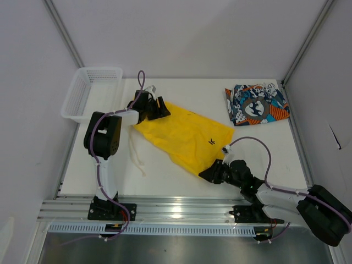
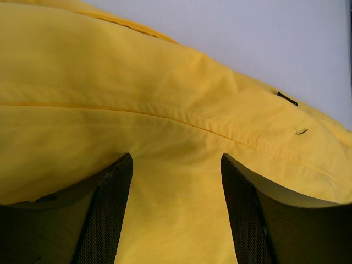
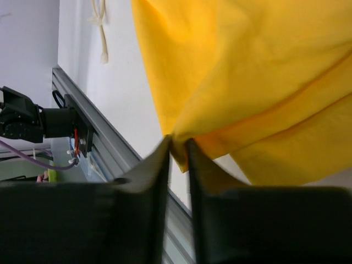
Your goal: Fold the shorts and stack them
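The yellow shorts (image 1: 184, 137) lie spread diagonally across the middle of the table, their white drawstring (image 1: 137, 155) trailing off the left side. My left gripper (image 1: 157, 108) sits over their far left corner, jaws open with yellow cloth (image 2: 176, 137) between and under the fingers. My right gripper (image 1: 210, 172) is shut on the near right corner of the yellow shorts (image 3: 247, 71), pinching a fold of cloth between its fingertips (image 3: 179, 144). The printed shorts (image 1: 256, 103) lie folded at the far right.
A white mesh basket (image 1: 91, 93) stands at the far left corner. The aluminium rail (image 1: 176, 212) runs along the near table edge, also seen in the right wrist view (image 3: 104, 143). Grey walls close in the table on three sides.
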Motion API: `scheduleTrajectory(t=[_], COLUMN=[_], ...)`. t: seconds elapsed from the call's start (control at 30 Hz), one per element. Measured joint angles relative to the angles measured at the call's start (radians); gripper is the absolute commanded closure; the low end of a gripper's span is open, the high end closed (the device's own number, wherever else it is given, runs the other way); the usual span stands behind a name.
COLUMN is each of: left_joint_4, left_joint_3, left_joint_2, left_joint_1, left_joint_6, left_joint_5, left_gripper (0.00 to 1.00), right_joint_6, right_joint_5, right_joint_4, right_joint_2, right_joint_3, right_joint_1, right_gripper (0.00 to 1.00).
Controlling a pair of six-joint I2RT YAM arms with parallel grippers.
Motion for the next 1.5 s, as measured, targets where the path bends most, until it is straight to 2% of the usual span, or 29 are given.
scheduleTrajectory(t=[0.07, 0.23, 0.43, 0.53, 0.9, 0.93, 0.97, 1.17, 1.23, 1.3, 1.33, 1.37, 1.43, 1.5], left_joint_4=[0.0, 0.0, 0.0, -0.002, -0.014, -0.017, -0.019, -0.005, 0.014, 0.003, -0.006, -0.018, -0.048, -0.085], left_joint_3=[0.0, 0.0, 0.0, 0.002, 0.011, 0.013, 0.015, 0.008, -0.018, -0.055, -0.076, -0.095, -0.13, -0.151], left_joint_2=[0.0, 0.0, 0.0, 0.001, 0.004, 0.005, 0.006, 0.007, -0.006, -0.037, -0.058, -0.081, -0.141, -0.206], left_joint_1=[0.0, 0.0, 0.0, 0.0, -0.004, -0.005, -0.005, 0.003, 0.009, 0.011, 0.01, 0.01, 0.01, 0.01], left_joint_6=[0.0, 0.0, 0.0, 0.0, 0.0, 0.0, 0.0, -0.013, -0.028, -0.039, -0.045, -0.049, -0.059, -0.063], left_joint_5=[0.0, 0.0, 0.0, 0.0, 0.003, 0.006, 0.014, 0.09, 0.125, 0.156, 0.17, 0.187, 0.214, 0.226], left_gripper=[0.31, 0.31, 0.31, 0.31, 0.31, 0.3, 0.3, 0.25, 0.23, 0.2, 0.13, 0.03, 0.01, 0.01], right_joint_6=[0.002, 0.02, 0.045, 0.063, 0.132, 0.132, 0.133, 0.104, 0.076, 0.04, 0.018, -0.002, -0.05, -0.087], right_joint_5=[0.01, 0.043, 0.095, 0.111, 0.134, 0.139, 0.146, 0.187, 0.214, 0.234, 0.235, 0.236, 0.233, 0.22], right_joint_4=[-0.001, -0.074, -0.285, -0.384, -0.584, -0.595, -0.606, -0.709, -0.747, -0.785, -0.805, -0.815, -0.832, -0.847], right_joint_2=[0.008, -0.057, -0.345, -0.432, -0.446, -0.446, -0.445, -0.378, -0.335, -0.286, -0.267, -0.252, -0.228, -0.213], right_joint_3=[0.0, 0.0, -0.004, -0.004, -0.004, -0.004, -0.004, 0.047, 0.107, 0.175, 0.21, 0.245, 0.304, 0.347], right_joint_1=[0.002, 0.007, 0.012, 0.012, 0.018, 0.018, 0.018, 0.021, 0.02, 0.006, -0.013, -0.036, -0.097, -0.173], right_gripper=[1.0, 1.0, 1.0, 1.0, 1.0, 0.95, 0.81, 0.56, 0.5, 0.49, 0.48, 0.48, 0.47, 0.38])
